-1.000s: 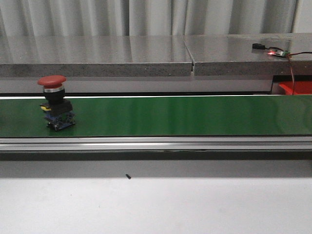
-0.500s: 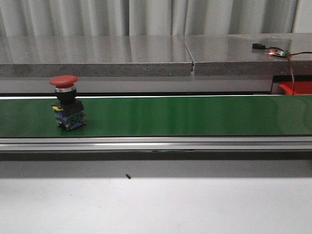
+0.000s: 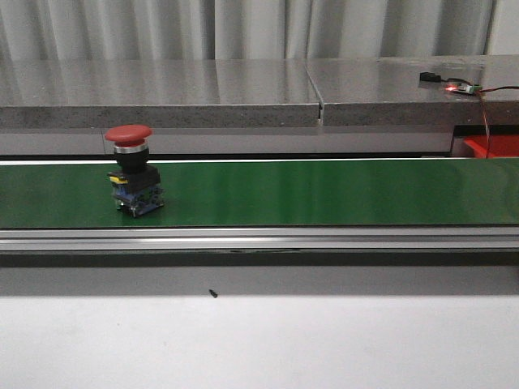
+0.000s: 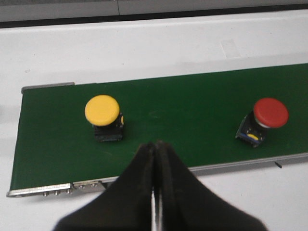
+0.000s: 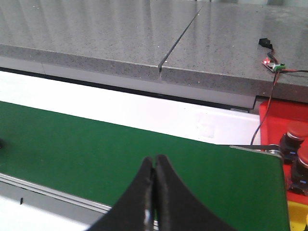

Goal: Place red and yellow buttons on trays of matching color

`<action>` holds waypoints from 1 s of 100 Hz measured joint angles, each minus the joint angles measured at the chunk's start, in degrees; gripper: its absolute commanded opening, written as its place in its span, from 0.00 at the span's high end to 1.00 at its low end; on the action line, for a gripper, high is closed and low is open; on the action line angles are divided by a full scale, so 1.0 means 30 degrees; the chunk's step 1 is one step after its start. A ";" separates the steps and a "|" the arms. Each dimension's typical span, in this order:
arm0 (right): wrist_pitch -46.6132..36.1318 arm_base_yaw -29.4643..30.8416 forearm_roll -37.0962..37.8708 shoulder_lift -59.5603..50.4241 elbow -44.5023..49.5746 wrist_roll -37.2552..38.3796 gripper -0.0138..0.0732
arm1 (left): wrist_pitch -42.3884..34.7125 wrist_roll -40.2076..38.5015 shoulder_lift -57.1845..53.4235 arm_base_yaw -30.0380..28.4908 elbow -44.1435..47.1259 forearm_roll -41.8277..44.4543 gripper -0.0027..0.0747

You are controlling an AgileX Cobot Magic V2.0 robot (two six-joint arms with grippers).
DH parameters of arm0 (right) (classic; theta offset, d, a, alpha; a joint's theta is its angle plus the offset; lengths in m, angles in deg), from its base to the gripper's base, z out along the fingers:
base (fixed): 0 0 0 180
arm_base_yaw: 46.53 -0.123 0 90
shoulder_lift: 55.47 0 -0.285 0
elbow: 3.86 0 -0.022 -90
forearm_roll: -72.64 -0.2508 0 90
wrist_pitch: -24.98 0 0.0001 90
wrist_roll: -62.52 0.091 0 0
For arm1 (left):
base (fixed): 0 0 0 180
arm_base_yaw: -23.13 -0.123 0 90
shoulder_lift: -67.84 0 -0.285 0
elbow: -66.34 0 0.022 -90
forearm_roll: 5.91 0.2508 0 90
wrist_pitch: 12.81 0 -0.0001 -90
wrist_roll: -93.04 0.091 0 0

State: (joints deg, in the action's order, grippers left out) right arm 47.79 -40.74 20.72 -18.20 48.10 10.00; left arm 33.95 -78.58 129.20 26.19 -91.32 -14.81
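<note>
- Furthest left, shown only by the left wrist view, a yellow button (image 4: 102,110) stands upright on the green conveyor belt (image 3: 324,193), near the belt's left end
- The left claw (image 4: 155,159) hovers above the belt's near edge with its black fingers pressed together, empty, between the two buttons and touching neither
- A red button (image 3: 129,134) stands upright on its black and blue base on the left part of the belt in the front view; the left wrist view shows it well to the right of the yellow one
- The white desk (image 3: 259,340) lies in front of the belt, with a small dark speck (image 3: 213,293) on it
- A grey stone ledge (image 3: 243,89) runs behind the belt
- The right claw (image 5: 154,168) hangs over the belt's right part, fingers closed on nothing
- At the far right, past the belt's end, a red tray (image 5: 281,115) holds red-capped buttons (image 5: 297,132)
- A small circuit board (image 3: 461,87) with a lit red light sits on the ledge at the right
</note>
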 measured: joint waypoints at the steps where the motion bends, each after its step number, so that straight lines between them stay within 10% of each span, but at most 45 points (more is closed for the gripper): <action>1: 0.0000 0.0000 0.0000 0.0000 0.0000 0.0000 0.92 | -0.0043 0.0000 -0.0260 0.0000 0.0128 0.0000 0.99; 77: 0.2510 -0.1681 0.0268 0.4006 -0.3438 0.0000 0.91 | -0.0173 0.0028 -0.6927 0.0000 0.5095 0.0089 0.99; 100: 0.4292 -0.3328 0.0465 0.8739 -0.6826 0.0000 0.65 | -0.0173 0.0028 -0.6927 0.0000 0.5095 0.0089 0.99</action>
State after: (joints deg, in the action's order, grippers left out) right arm 60.67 -50.72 22.11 8.02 27.62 10.00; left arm 33.43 -78.50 108.41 26.19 -76.04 -14.55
